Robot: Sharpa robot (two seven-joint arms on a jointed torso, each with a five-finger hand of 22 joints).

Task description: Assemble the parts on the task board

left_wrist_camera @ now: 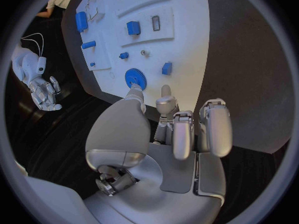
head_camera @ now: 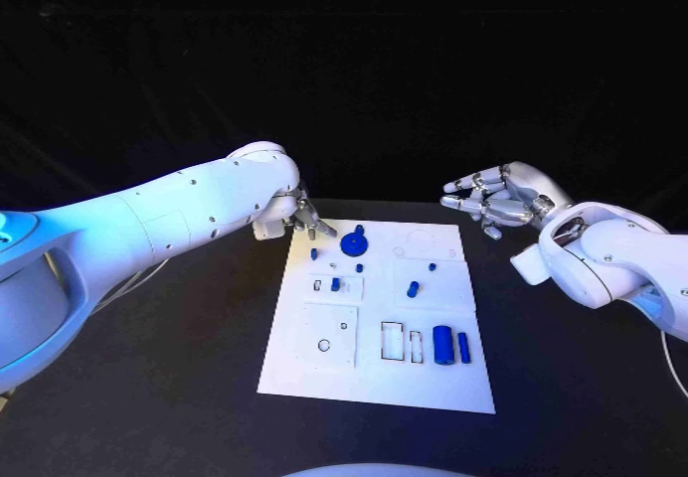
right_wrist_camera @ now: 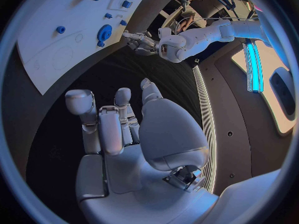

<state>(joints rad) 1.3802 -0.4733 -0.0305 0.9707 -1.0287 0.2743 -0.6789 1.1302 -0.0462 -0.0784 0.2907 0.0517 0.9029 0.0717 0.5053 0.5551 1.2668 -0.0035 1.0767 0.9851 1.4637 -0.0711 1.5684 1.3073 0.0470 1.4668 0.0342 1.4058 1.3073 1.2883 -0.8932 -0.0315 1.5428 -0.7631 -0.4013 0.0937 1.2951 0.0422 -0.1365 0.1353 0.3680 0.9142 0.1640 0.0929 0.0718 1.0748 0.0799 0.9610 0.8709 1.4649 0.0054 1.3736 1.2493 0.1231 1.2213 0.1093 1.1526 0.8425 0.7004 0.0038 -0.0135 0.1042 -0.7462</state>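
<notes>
Black and dark is the table point(head_camera: 172, 388), and a flat white task board point(head_camera: 376, 383) lies in the middle of it with small blue parts on it. Near the far edge of the board sits a round blue gear with little teeth point(head_camera: 354, 240). The robot's silver left hand point(head_camera: 305, 221) hangs just beside the board's far left corner, and the gear is just beyond its fingertips, toward the middle of the board. From the left wrist camera the gear point(left_wrist_camera: 135, 78) lies right at the tip of the thumb, and the index finger points at a small blue block. These fingers are apart and a bit bent, and they hold nothing. The silver right hand point(head_camera: 502, 199) is lifted off to the other side of the board, well apart from the gear. Its fingers are curled loosely but spread, and it holds nothing too. So the left hand is much nearer to the gear. I think the left hand only needs to reach forward a little and come down on the small blue block by the board's left edge.
</notes>
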